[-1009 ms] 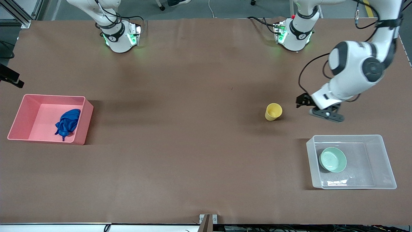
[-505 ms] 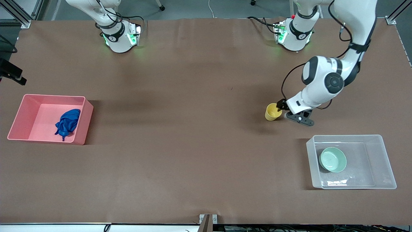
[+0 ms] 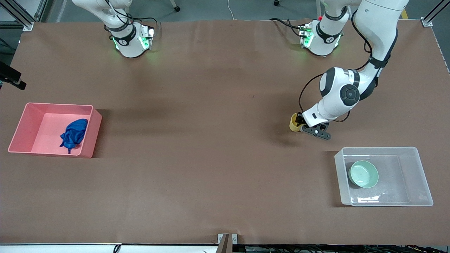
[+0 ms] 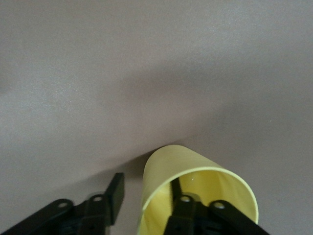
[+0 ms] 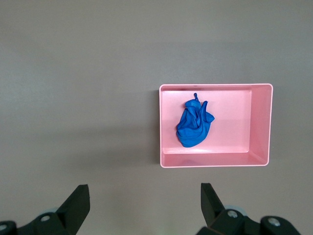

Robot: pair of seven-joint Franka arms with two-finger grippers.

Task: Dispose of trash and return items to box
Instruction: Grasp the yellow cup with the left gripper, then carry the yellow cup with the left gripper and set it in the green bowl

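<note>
The yellow cup [image 3: 292,125] stands on the table, farther from the front camera than the clear box [image 3: 422,175]. My left gripper [image 3: 299,123] is open at the cup: in the left wrist view [image 4: 146,182] one finger is inside the cup [image 4: 195,161] and the other is outside its wall. The mint-green bowl [image 3: 363,174] lies in the clear box. The blue cloth wad [image 3: 74,135] lies in the pink bin [image 3: 21,121]. My right gripper [image 5: 144,196] is open and empty, high over the table beside the pink bin [image 5: 210,160] and the wad [image 5: 194,123].
The pink bin sits at the right arm's end of the table and the clear box at the left arm's end. Both arm bases [image 3: 130,38] [image 3: 321,37] stand along the table's edge farthest from the front camera. Bare brown tabletop lies between the bins.
My left arm has swung in toward the yellow cup and come down, so its open fingers now straddle the cup's wall. The cup, bowl, wad and bins have not moved.
</note>
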